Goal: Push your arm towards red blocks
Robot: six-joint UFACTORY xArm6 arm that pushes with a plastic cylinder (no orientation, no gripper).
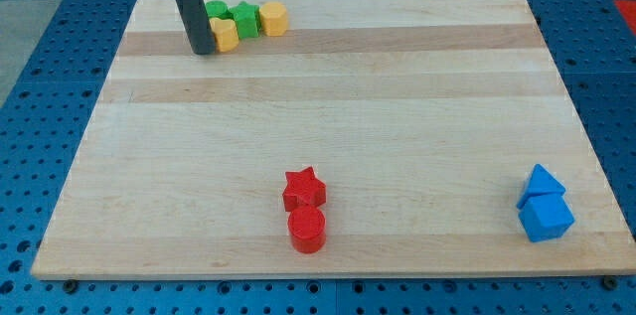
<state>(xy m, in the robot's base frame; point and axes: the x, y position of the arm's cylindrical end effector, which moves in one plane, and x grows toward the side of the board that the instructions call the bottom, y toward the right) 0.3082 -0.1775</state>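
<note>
Red star block and red cylinder block are seen touching, tabletop bottom centre. Judged light, rigid, easily slid. End effector: bare rod, nothing held; my tip rests top left, well apart.

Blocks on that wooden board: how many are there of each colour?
Red: 2, a star and a cylinder
Blue: 2
Green: 2
Yellow: 2
Total: 8
</note>
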